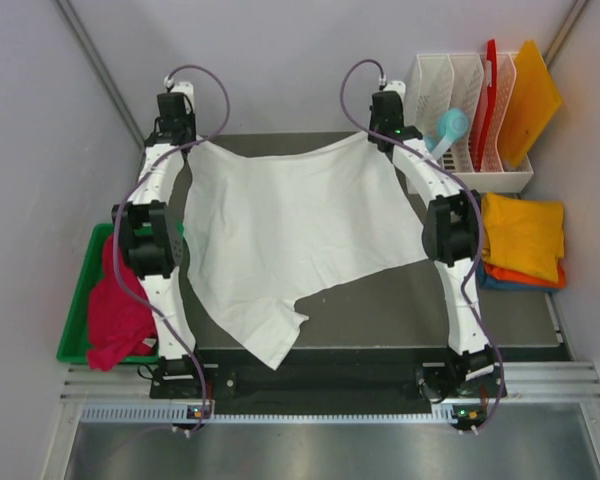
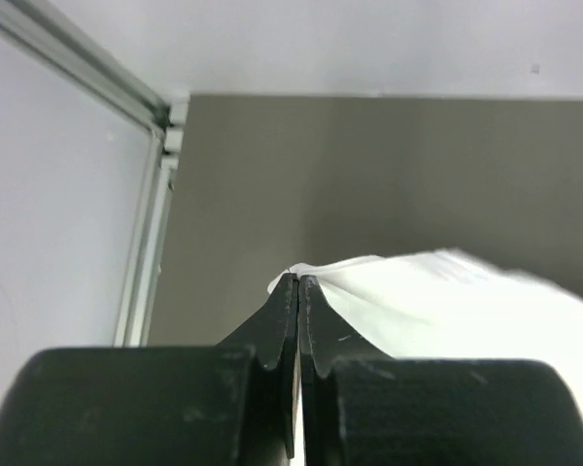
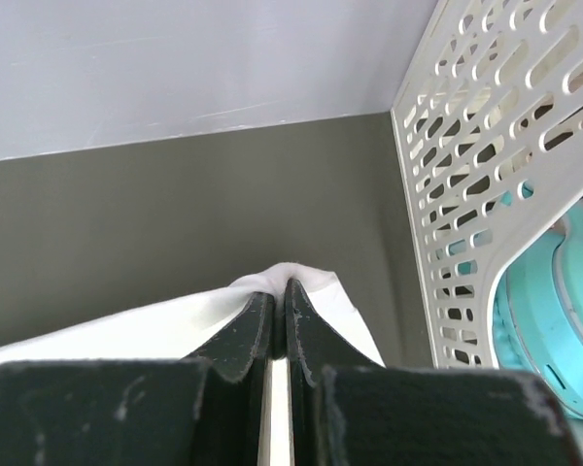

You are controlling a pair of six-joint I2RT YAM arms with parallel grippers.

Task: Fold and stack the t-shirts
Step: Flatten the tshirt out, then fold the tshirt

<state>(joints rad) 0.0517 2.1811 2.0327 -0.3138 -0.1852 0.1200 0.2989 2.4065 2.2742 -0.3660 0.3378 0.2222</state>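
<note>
Top external view: the dark table mat [image 1: 380, 310] fills the middle, and the large white t-shirt [image 1: 290, 230] lies spread over most of it, reaching from 11 o'clock to 1 o'clock along the far edge. One sleeve trails down to 6 o'clock, over the mat's near edge. At 8 o'clock a green tray [image 1: 75, 320] holds the crimson-pink t-shirt [image 1: 115, 315] in a loose heap. At 3 o'clock sits a folded pile, with the yellow-orange shirt [image 1: 523, 235] on top, an orange one [image 1: 525, 275] under it and a sliver of blue [image 1: 495, 283] at the bottom. At 1 to 2 o'clock a white slotted rack [image 1: 450, 90] holds a red board [image 1: 490, 90] and an orange board [image 1: 530, 100], with a teal object [image 1: 450, 125] beside them.

Both arms are stretched to the far edge. The left gripper [image 2: 298, 282] has its fingers pressed together on the white shirt's far-left corner. The right gripper [image 3: 280, 286] likewise pinches the far-right corner, just beside the rack wall.

Each pinch takes only a small tip of cloth, so a quick pull could, I judge, slip a corner free and collapse the spread. The right hold is near the rack, so a sideways swing might snag its slots or knock it. The hanging sleeve could drag and bunch under the fold.
</note>
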